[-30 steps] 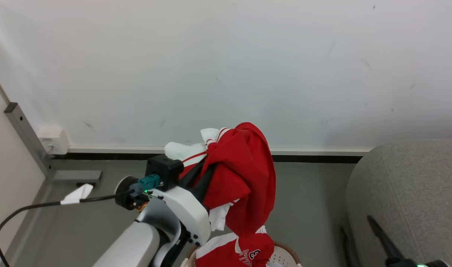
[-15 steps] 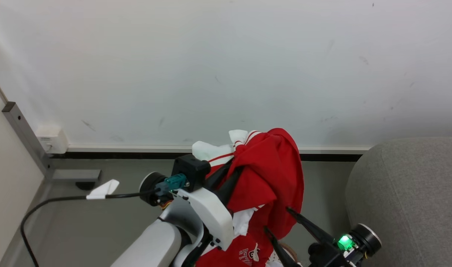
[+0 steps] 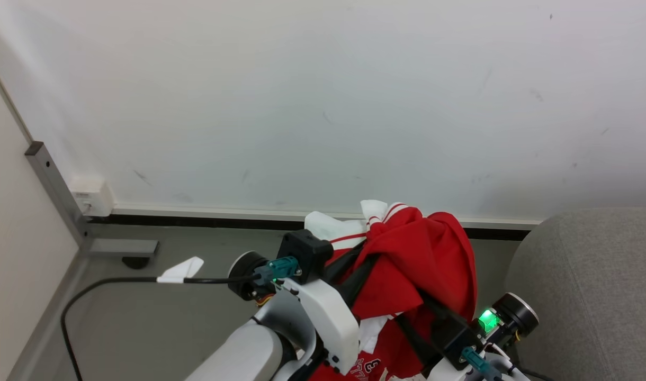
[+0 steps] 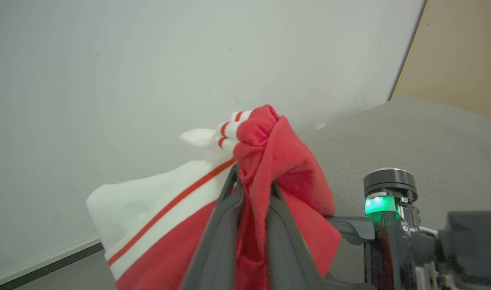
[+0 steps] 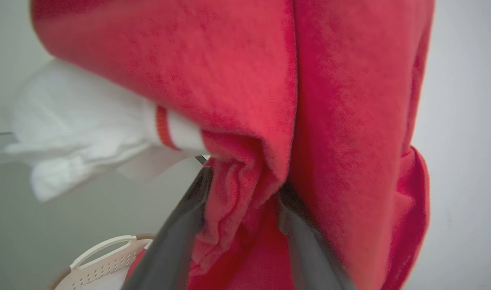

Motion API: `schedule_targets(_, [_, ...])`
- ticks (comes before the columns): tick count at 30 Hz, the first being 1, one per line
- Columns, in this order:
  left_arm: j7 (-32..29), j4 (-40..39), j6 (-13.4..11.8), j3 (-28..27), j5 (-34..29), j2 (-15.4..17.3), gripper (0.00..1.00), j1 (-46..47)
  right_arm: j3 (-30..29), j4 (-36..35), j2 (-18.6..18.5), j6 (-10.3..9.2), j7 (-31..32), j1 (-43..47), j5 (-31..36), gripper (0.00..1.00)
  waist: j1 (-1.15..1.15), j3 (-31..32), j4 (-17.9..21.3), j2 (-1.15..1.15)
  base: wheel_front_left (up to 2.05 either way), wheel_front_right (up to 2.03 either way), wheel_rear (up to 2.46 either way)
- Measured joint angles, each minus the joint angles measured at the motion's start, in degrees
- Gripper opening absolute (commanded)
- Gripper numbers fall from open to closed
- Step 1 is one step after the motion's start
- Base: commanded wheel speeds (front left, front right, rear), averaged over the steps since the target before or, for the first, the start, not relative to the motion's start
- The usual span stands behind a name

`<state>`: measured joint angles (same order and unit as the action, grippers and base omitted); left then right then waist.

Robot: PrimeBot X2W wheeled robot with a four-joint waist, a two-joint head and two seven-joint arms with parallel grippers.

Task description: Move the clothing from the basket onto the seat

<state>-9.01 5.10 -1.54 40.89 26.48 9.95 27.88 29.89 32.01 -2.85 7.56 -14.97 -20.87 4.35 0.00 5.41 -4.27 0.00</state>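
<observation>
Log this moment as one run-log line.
left gripper: shut on clothing | right gripper: around clothing, grip unclear | clothing: aloft, off seat

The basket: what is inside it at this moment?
The basket shows its handle and perforated wall low in the right wrist view. The hanging red clothing covers its inside only in part, and more red clothing with lettering can be seen in it.

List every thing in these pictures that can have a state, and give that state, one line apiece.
clothing, lifted, bunched, hanging from the left gripper.
left gripper, shut on the clothing.
right gripper, fingers either side of a red fold; grip unclear.
basket, upright, close to the hanging clothing.
seat, clothing not yet on it.
wrist light, lit green.
</observation>
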Motion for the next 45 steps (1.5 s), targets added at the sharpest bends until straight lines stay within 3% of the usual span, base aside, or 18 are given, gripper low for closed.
schedule_targets(9, [0.02,-0.07,-1.00,-0.24,0.26,0.45,0.00,-0.88,-0.51,-1.26,0.11,0.00,0.01,0.04,-3.96,0.00,0.00,-0.08,-0.03,0.00,0.00,0.00,0.00])
schedule_targets(10, [0.07,-0.03,-1.13,-0.24,0.27,0.49,0.14,-1.10,-0.83,-1.34,0.12,0.00,0.01,0.09,-4.01,0.00,0.00,-0.17,0.05,0.00,0.00,0.00,0.00])
schedule_targets(11, [0.24,0.00,-1.33,-0.24,0.27,0.58,0.42,-1.25,-1.16,-1.43,0.12,0.00,0.01,0.10,-4.01,0.00,0.00,-0.27,0.12,0.00,0.00,0.00,0.00])
schedule_targets(12, [0.55,0.04,-1.37,-0.24,0.27,0.69,1.00,-1.32,-1.70,-1.58,0.12,0.00,0.01,0.10,-4.02,0.00,0.00,-0.36,0.21,0.00,0.00,0.00,0.00])
schedule_targets(36, [2.05,1.22,-2.07,0.51,0.41,1.37,1.00,-2.60,-12.20,-6.23,0.10,0.00,0.01,0.19,-1.32,0.00,0.00,-1.24,3.17,0.00,0.00,0.00,0.00])
schedule_targets(45, [2.49,0.79,-2.21,0.49,0.60,2.44,1.00,-2.96,-14.86,-8.86,0.13,0.00,0.01,0.16,-0.77,0.00,0.00,-1.83,7.28,0.00,0.00,0.00,0.00])
